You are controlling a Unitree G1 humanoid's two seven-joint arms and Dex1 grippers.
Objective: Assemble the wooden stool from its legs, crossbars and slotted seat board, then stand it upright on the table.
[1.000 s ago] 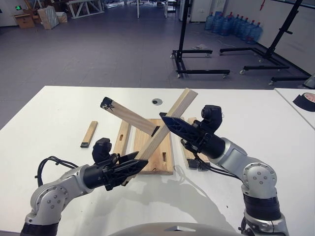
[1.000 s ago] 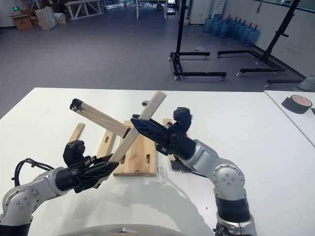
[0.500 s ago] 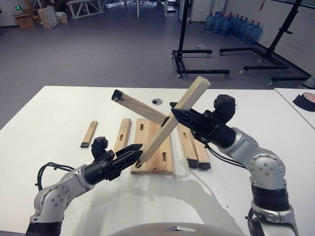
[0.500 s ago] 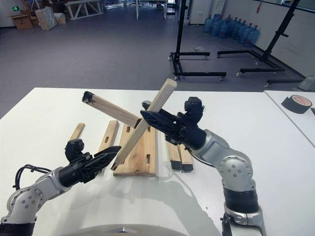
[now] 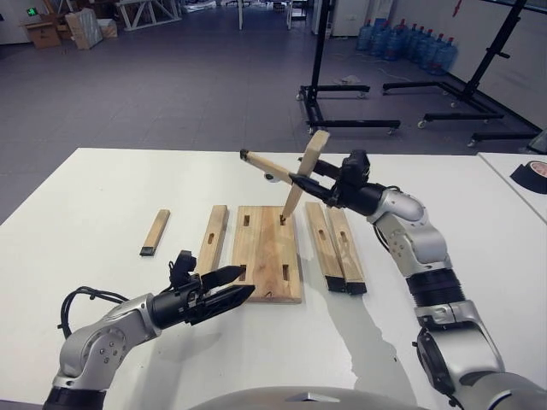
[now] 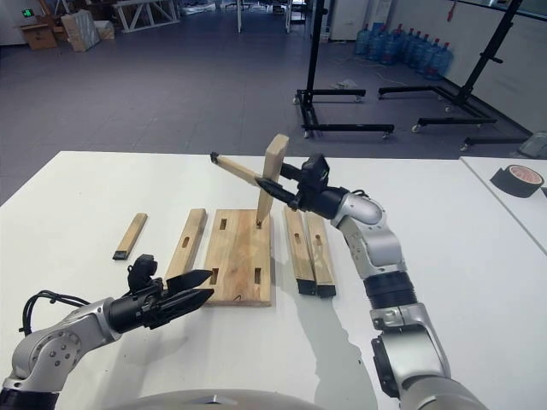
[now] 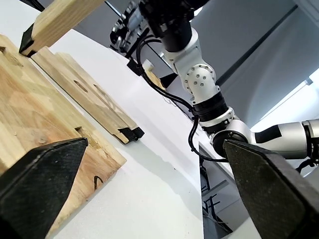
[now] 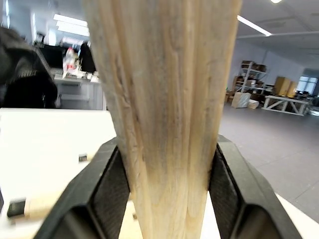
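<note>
Left eye view: my right gripper (image 5: 295, 179) clamps a pale wooden leg (image 5: 291, 203) standing on the slotted wooden seat board (image 5: 267, 256), left gripper (image 5: 246, 279) open.

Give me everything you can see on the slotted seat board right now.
The seat board is a pale, grainy wooden rectangle with four short slots, lying flat on the table. The tilted leg in the right gripper meets its far right slot; seating unclear. The open left gripper hovers by its near left corner.
</note>
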